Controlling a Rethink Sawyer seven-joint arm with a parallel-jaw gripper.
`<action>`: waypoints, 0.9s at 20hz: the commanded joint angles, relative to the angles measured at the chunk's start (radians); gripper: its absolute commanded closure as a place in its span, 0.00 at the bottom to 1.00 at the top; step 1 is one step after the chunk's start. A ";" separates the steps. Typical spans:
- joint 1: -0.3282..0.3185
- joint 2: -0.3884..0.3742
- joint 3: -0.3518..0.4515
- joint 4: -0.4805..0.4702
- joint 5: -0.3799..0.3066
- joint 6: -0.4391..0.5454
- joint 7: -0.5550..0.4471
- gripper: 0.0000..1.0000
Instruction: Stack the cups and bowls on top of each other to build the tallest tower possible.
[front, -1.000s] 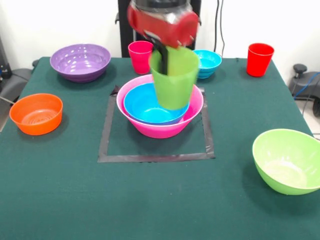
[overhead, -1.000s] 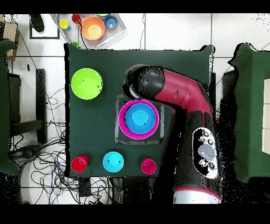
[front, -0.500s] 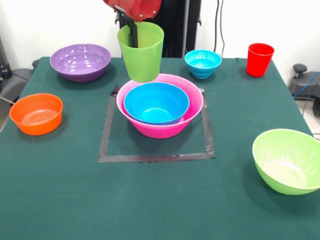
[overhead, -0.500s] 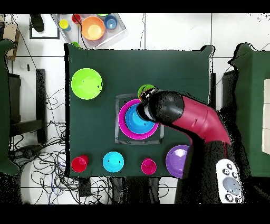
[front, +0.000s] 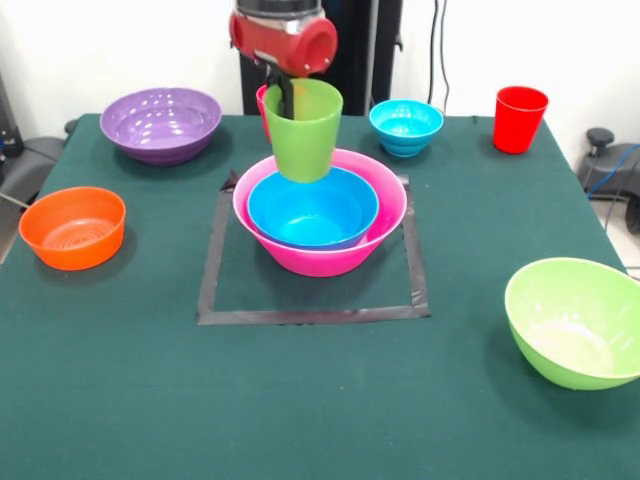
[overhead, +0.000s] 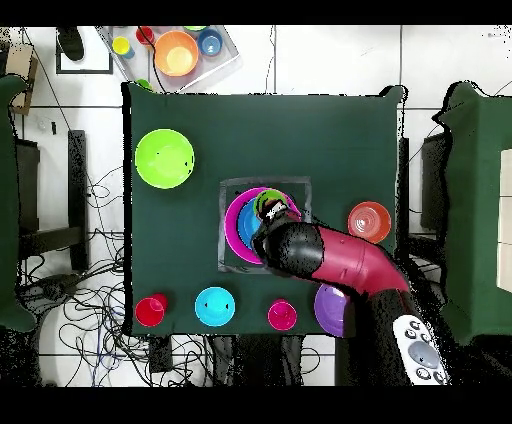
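Observation:
My gripper is shut on the rim of the light green cup and holds it upright, just above the near left part of the blue bowl. The blue bowl is nested in the big pink bowl inside the taped square. In the overhead view the green cup shows over the pink bowl, and the arm covers part of the pile. The pink-red cup is mostly hidden behind the green cup. The red cup stands at the far right.
A purple bowl sits far left, an orange bowl at the left edge, a small blue bowl behind the pile, and a lime green bowl near right. Off the table, a tray holds small bowls.
The gripper swung the green cup from the right to the left of the pile, then back toward the middle and lower, close over the blue bowl.

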 joint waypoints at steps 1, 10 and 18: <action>-0.004 0.102 0.118 0.110 -0.176 -0.198 -0.053 1.00; -0.053 0.105 0.156 0.117 -0.267 -0.227 -0.049 1.00; -0.037 0.146 0.131 0.101 -0.321 -0.276 -0.005 1.00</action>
